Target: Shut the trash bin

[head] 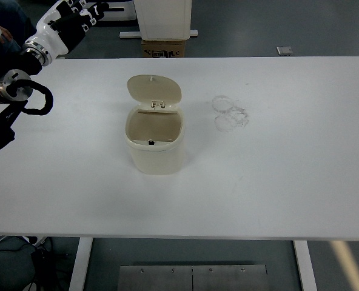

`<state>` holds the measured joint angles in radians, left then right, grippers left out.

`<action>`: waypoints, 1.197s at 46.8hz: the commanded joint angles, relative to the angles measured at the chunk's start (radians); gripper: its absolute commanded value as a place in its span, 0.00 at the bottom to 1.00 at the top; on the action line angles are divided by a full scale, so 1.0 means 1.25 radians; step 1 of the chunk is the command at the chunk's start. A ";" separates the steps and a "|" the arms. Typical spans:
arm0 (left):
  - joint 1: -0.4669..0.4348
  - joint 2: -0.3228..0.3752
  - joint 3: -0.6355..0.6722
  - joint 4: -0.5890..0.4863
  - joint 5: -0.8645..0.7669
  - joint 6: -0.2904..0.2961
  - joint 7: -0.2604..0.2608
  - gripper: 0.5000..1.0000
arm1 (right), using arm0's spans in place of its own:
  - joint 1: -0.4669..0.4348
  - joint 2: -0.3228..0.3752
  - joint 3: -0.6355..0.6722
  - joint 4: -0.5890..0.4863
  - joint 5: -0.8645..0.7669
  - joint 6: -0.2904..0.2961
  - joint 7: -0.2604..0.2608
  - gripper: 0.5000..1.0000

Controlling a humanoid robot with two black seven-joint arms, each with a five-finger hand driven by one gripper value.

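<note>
A small cream trash bin point(155, 145) stands near the middle of the white table point(276, 182). Its lid point(154, 90) is flipped up and stands open at the back, so the empty inside shows. My left arm comes in from the left edge and its hand point(76, 18) is raised beyond the table's far left corner, well away from the bin, with fingers spread and holding nothing. My right arm is out of view.
Faint ring marks point(230, 112) lie on the table to the right of the bin. A cardboard box point(164, 48) and a white stand point(162, 18) sit behind the table's far edge.
</note>
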<state>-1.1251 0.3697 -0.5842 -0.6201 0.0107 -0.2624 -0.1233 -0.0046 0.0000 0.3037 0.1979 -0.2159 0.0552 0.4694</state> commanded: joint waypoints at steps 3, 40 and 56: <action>-0.031 0.015 0.038 -0.046 -0.001 0.001 0.019 1.00 | 0.000 0.000 0.000 0.000 0.001 0.000 0.000 0.98; -0.347 0.140 0.552 -0.266 0.004 -0.077 0.161 1.00 | 0.000 0.000 0.000 0.000 0.001 0.000 0.000 0.98; -0.457 0.146 0.645 -0.327 0.015 -0.135 0.209 1.00 | 0.000 0.000 0.000 0.000 0.000 0.000 0.000 0.98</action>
<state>-1.6781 0.5576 0.1976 -1.0169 0.0283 -0.4157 0.1222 -0.0047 0.0000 0.3038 0.1979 -0.2153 0.0552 0.4693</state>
